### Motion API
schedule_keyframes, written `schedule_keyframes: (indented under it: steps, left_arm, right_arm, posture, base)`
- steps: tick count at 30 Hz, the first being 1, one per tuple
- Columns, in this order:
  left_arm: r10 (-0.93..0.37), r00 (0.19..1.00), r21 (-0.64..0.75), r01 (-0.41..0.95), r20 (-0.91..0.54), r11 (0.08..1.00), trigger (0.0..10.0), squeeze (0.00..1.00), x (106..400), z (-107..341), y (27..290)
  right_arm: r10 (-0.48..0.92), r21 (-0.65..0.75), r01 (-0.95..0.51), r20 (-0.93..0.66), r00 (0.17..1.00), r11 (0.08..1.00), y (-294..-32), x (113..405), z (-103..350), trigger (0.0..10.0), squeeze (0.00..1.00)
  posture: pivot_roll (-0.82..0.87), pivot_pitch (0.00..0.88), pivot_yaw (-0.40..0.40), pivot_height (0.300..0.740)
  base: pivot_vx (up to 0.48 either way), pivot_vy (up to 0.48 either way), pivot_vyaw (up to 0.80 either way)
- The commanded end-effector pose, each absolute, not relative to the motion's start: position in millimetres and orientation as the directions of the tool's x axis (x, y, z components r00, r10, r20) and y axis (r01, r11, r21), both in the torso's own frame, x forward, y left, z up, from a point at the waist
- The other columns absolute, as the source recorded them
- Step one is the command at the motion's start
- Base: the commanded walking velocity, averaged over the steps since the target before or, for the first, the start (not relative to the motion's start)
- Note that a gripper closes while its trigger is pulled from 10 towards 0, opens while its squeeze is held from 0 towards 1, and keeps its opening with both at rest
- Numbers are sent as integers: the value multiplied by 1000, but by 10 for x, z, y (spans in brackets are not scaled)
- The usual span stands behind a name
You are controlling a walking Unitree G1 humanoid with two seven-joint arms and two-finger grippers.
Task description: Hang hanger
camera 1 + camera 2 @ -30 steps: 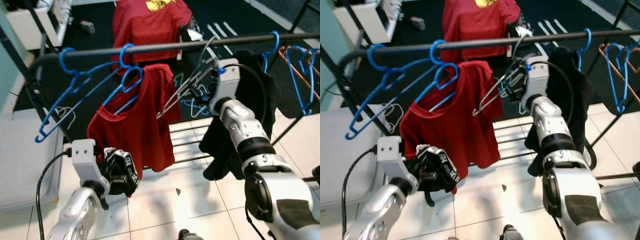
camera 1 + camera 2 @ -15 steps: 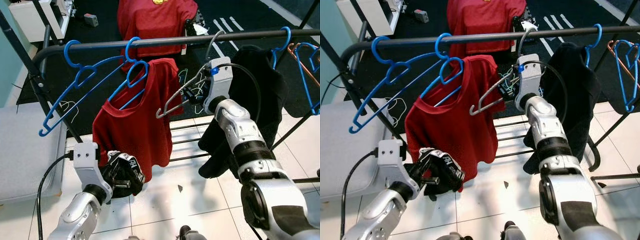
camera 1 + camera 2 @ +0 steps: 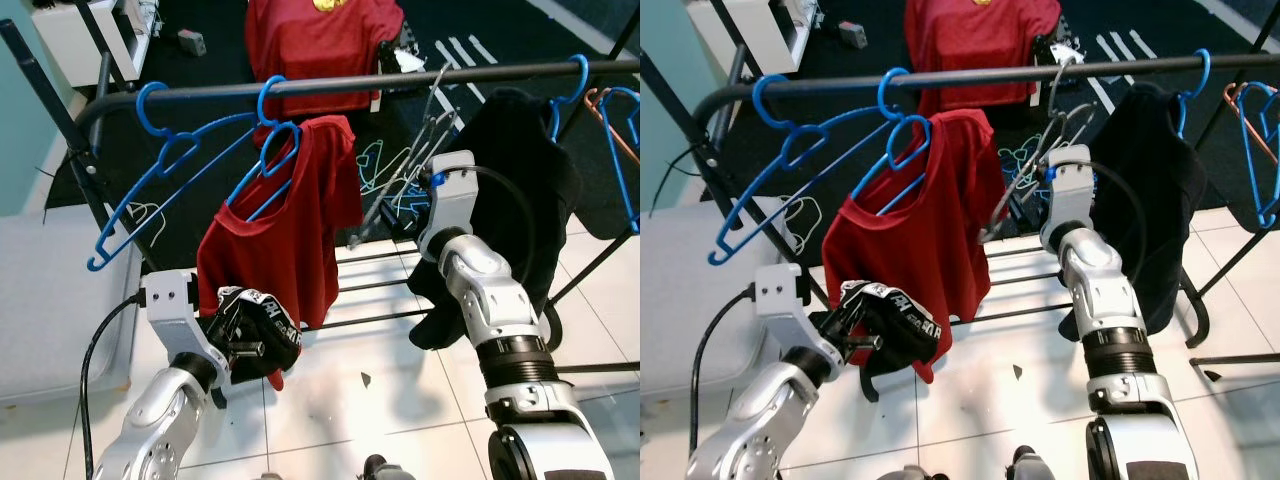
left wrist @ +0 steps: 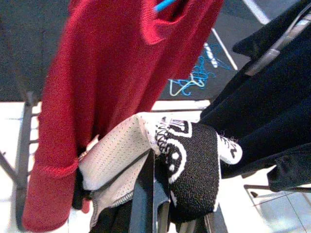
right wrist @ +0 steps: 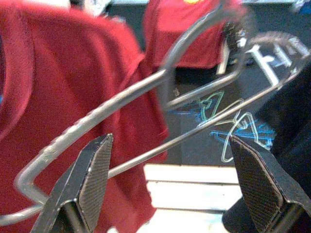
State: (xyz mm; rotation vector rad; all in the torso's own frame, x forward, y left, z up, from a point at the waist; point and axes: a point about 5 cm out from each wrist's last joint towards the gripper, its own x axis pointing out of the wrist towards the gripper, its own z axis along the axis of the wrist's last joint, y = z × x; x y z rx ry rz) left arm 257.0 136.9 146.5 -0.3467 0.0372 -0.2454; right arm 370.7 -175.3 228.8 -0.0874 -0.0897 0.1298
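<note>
Grey hanger [image 3: 405,165] hangs w/ its hook over the rail [image 3: 340,84], about mid-rail, between the red shirt [image 3: 285,235] and the black garment [image 3: 510,190]. It sits tilted, lower corner pointing down toward the red shirt's side.

Right gripper [image 5: 170,187] is just below and in front of the hanger, fingers [image 5: 92,179] spread wide apart, released; in the right wrist view the hanger's wires cross the gap between them w/o either pad pressing on them. Right arm [image 3: 480,290] reaches up from the lower right toward mid-rail.

Left gripper [image 3: 240,345] is low, below the rail's left half, in front of the red shirt's hem. It's clenched on a black-and-white cloth [image 4: 187,162], which bunches over the fingers; left wrist view shows mesh-like white fabric and black knit w/ white lettering.

Red shirt is on a blue hanger [image 3: 265,165] hooked over the rail. Another blue hanger [image 3: 150,195], bare, is hooked near the rail's left end and slopes down to the left. At the rail's right end are a blue hook [image 3: 577,85] above the black garment and more hangers [image 3: 620,140], blue and orange. Loose wire hangers [image 3: 385,190] lie on the dark floor behind the rack.
</note>
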Motion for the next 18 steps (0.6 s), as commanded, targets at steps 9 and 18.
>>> schedule_keyframes:
  steps: [9,18]
  left_arm:
    - [-284,959,-365,270,16,891,10000,0,2607,1441,1317]
    - [-288,957,-359,277,22,891,10000,0,2648,1454,1325]
  right_arm:
    - [48,-83,-34,163,986,996,-1859,3661,2595,10000,0]
    - [62,-64,-52,169,984,997,-1834,3693,2616,10000,0]
  posture:
    - [-52,153,87,740]
    - [-46,155,96,740]
  base:
    - [0,0,0]
    - [0,0,0]
